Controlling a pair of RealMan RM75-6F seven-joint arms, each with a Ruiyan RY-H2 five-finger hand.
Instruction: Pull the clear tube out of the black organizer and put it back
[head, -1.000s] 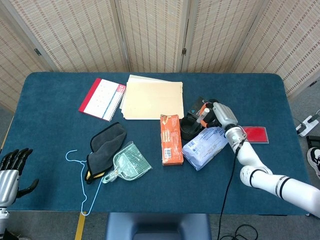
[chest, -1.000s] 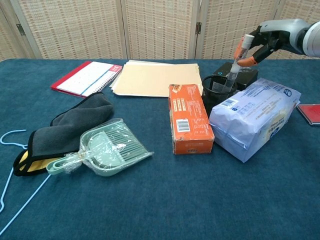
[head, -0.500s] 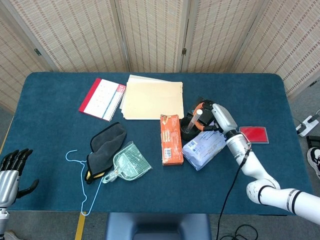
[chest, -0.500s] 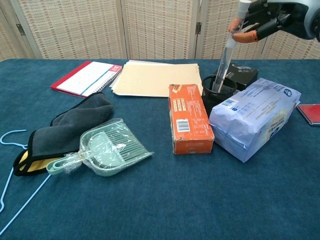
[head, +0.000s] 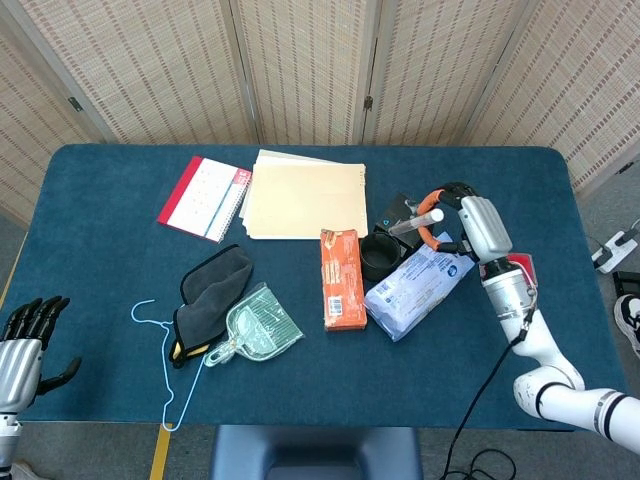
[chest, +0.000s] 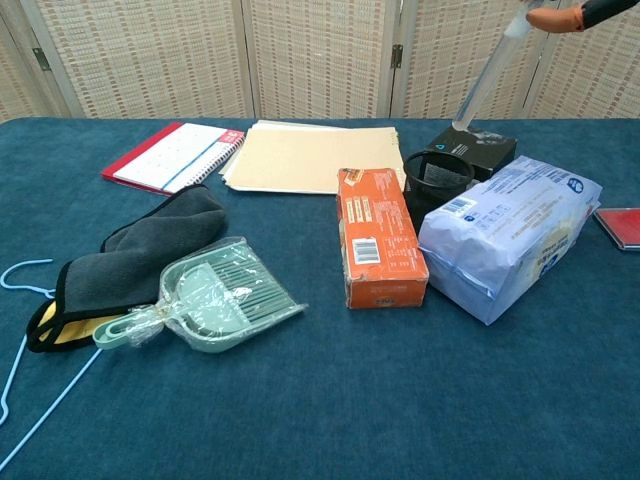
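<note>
My left hand (head: 22, 340) sits off the table's (head: 100, 200) near left corner, fingers apart, holding nothing. On the cloth-covered top, going rightward, I see a blue hanger (head: 160, 370), a grey cloth (chest: 140, 255) with a green dustpan (chest: 222, 295) lying against it, a red notebook (head: 205, 197) further back, and a stack of tan folders (head: 305, 195). Next comes an orange box (chest: 380, 250) lying flat, and just beside it the organizer (chest: 438, 177), a black mesh cup with a black box (chest: 480, 148) behind it. A blue-and-white bag (chest: 510, 235) lies right of the cup, touching or nearly touching it. My right hand (head: 470, 222) is raised above the bag and pinches the top end of the tube (chest: 488, 72), which hangs tilted, its lower end clear of the cup and above the black box. A red pad (chest: 622, 226) lies at the far right.
</note>
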